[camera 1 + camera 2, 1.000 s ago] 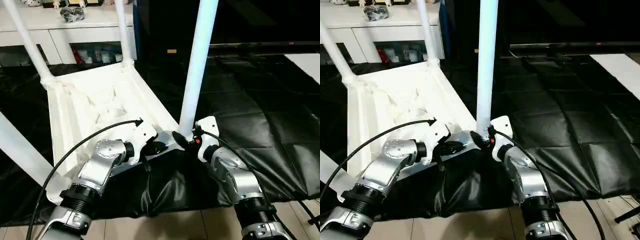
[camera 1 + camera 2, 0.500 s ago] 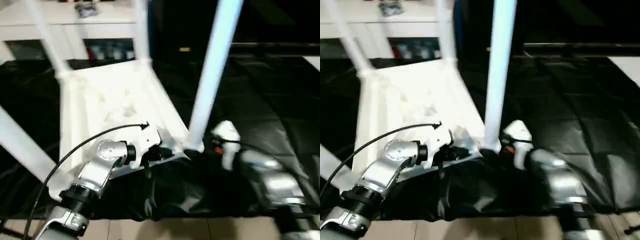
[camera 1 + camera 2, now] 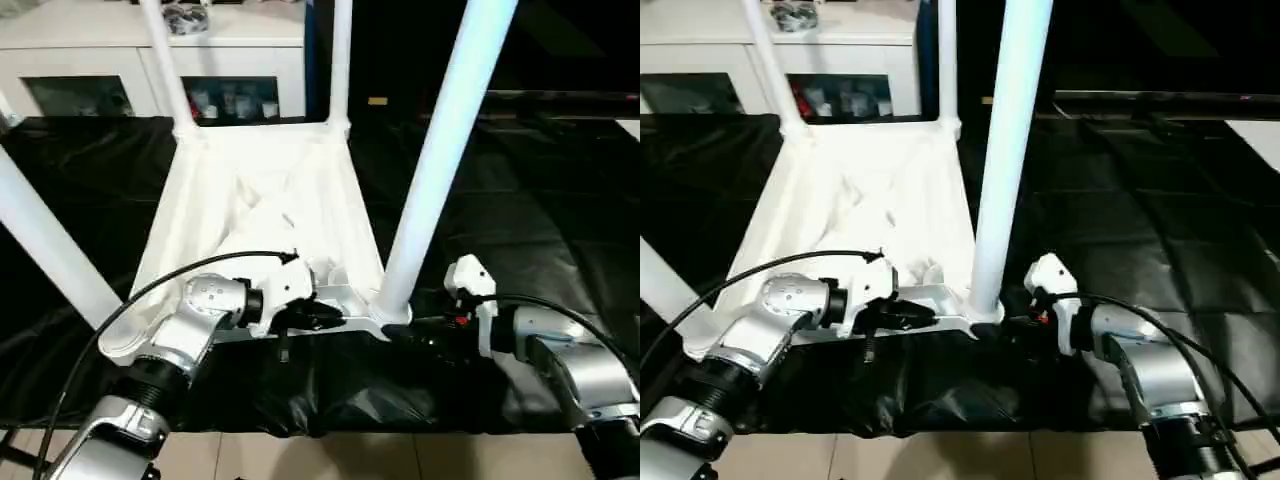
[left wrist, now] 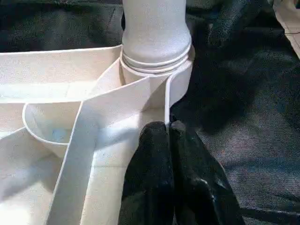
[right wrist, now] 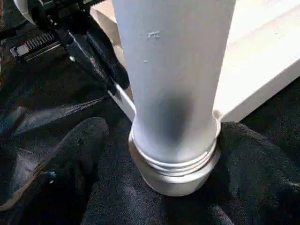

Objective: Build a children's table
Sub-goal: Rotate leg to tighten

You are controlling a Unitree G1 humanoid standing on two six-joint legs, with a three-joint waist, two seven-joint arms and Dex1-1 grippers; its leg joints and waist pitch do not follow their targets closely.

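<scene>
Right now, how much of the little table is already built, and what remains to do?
All four legs stand in the corner sockets of the upside-down tabletop. In hand: the shut left gripper presses on the rim beside the nearest leg, and the right gripper is open at its base. Probably left: check the legs' tightness and turn the table upright.

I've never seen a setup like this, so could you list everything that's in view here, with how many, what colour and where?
Tabletop: one, white, upside down on the black sheet.
Legs: four, white, standing in the tabletop's corner sockets.
Black sheet: one, spread over the work table.
Cabinet: one, white with glass doors, behind the tabletop.
Left gripper: one, black fingers shut on the tabletop's rim beside the near leg.
Right gripper: one, black, open at the foot of the near leg.
</scene>
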